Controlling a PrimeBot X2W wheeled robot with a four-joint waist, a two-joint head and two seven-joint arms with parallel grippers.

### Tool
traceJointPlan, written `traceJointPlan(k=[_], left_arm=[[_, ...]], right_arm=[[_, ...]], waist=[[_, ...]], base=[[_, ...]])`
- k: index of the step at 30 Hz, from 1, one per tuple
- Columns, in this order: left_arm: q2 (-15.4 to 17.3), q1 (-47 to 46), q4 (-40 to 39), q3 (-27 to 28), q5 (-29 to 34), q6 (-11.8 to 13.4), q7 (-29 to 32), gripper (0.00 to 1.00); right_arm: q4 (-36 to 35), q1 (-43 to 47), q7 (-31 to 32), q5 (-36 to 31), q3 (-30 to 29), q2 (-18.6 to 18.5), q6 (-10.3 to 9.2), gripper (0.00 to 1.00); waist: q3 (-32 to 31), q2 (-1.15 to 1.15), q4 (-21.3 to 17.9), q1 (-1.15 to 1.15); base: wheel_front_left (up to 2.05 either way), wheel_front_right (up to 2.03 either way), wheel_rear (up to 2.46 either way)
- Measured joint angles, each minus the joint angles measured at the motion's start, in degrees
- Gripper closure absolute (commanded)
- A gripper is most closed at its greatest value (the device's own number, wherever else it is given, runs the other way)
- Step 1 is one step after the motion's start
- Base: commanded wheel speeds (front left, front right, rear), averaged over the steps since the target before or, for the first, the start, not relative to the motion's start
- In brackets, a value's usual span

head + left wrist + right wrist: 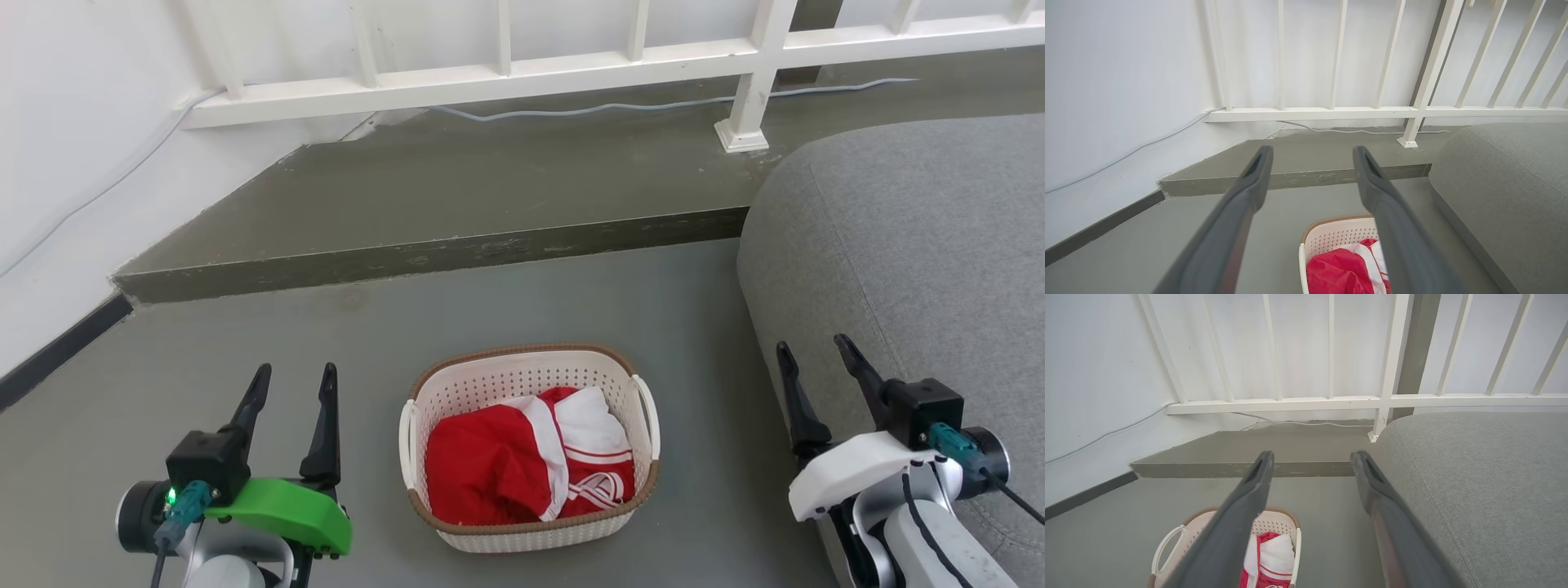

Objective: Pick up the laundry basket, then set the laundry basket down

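Sitting untouched: the laundry basket [506,382] stood on the grey floor [245,351] between the two hands, apart from both.
Inside: a crumpled red-and-white garment [498,465] lay against the perforated cream walls, below the brown woven-look rim.
On the left: the left hand [295,372] hovered to the basket's left, its two dark fingers spread wide and holding nothing.
On the right: the right hand [812,345] hung to the basket's right, just before the grey sofa [914,245], its fingers likewise wide apart and empty.
Behind: a low step [449,253] crossed the floor beyond the basket, with a white railing [506,77] and a pale cable [653,104] running along it.
From the wrists: each camera looked out between parted fingers, the basket low in view.
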Motion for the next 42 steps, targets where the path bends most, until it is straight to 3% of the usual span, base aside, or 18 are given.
traceJointPlan(k=[22,42], left_arm=[[-0.57,0.05,1.82,0.12,0.08,0.19,-0.10,0.00],[-0.93,-0.48,0.66,0.25,0.05,0.13,-0.10,0.00]], right_arm=[[1.48,0.00,-0.14,-0.19,-0.07,0.12,-0.37,0.00],[1.47,-1.90,-0.13,0.24,0.12,0.91,0.09,0.00]], waist=[[0.32,0.00,-0.17,0.00],[6.59,0.00,-0.67,0.00]], base=[[0.00,0.00,0.00],[0.00,0.00,0.00]])
